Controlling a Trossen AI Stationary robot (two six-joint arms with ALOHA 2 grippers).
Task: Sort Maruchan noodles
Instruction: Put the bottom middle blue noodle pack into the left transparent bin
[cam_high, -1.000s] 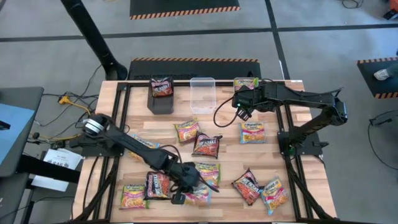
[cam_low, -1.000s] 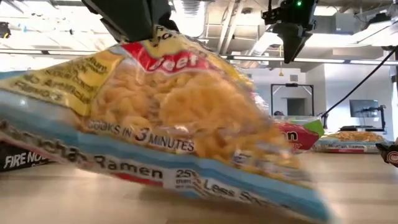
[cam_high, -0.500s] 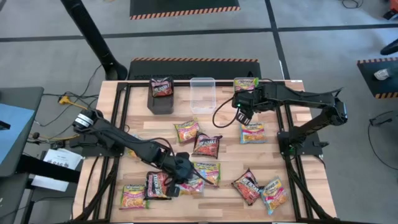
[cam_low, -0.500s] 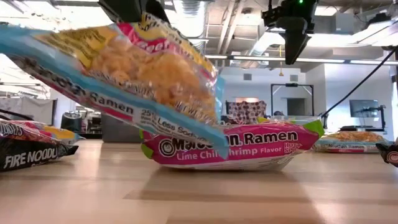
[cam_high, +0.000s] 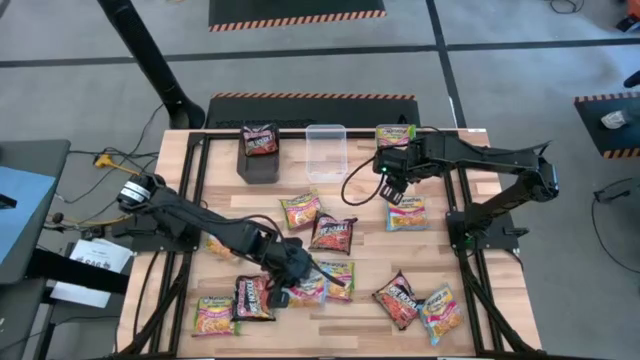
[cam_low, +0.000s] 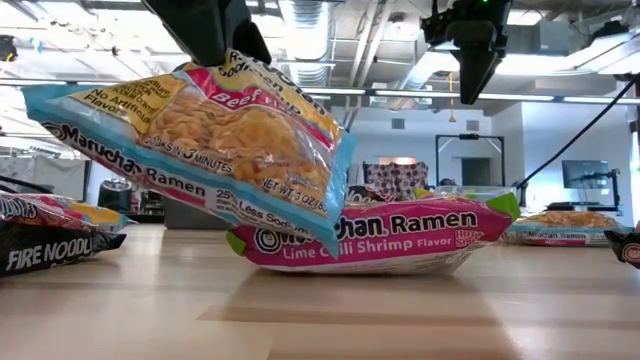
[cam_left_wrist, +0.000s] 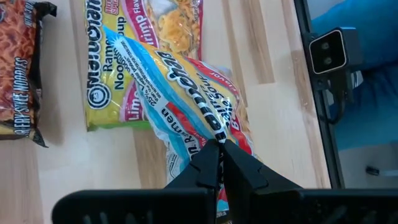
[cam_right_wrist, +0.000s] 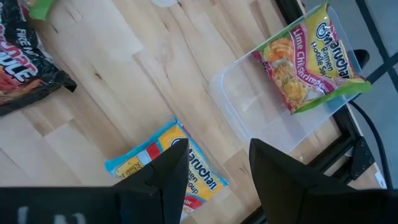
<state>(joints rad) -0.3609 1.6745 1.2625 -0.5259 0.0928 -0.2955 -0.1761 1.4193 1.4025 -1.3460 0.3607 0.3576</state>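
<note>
Left gripper (cam_left_wrist: 219, 149) pinches the blue-edged noodle packet (cam_low: 200, 140), lifted clear off the table (cam_low: 320, 310). Right gripper (cam_right_wrist: 214, 162) hovers, fingers spread, empty.

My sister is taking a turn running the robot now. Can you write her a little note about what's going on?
Left gripper: shut on the blue-edged beef packet, lifted clear of the table near the front edge.
Right gripper: open, holding nothing, hovering over another blue-edged packet beside the right clear tub.
Done: one lime chili shrimp packet lies in that tub; one dark packet sits on the black box.
Left: the middle clear tub looks empty; about nine packets lie loose on the table.
</note>
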